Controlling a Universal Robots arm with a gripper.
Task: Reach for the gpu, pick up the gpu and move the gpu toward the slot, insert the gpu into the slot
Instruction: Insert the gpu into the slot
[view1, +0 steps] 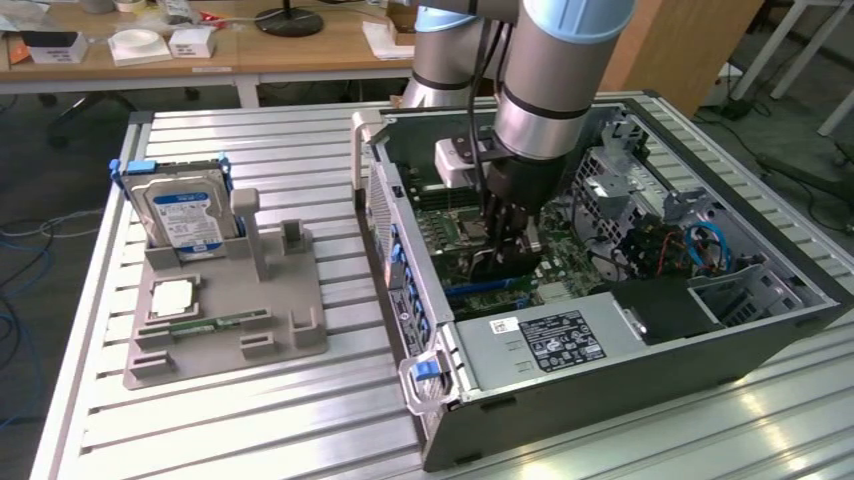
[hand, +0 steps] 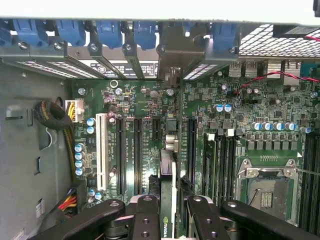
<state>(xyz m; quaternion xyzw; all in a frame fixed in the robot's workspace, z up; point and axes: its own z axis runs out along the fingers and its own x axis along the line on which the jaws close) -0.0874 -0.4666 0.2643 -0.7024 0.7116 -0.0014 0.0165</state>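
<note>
— Where is the card right now?

— I have the gpu (hand: 166, 200) clamped edge-on between the fingers (hand: 145, 220) of the end effector (hand: 167, 212), so there is no gap to close: it sits directly under the wrist, inside the open computer case (view1: 747, 340). In the wrist view its thin edge runs straight away from me, over the motherboard (hand: 150, 100).

— And the slot?

— The card's long axis runs parallel with the black expansion slots (hand: 137, 150), and its far end points at the bracket openings (hand: 172, 60) in the rear wall. I judge it is over a slot, just above or starting in; I cannot tell which.

— Anything beyond?

— Outside the case, the grey fixture (view1: 227, 300) with the hard drive (view1: 184, 215) stands on the counter (view1: 267, 420), well apart.
</note>
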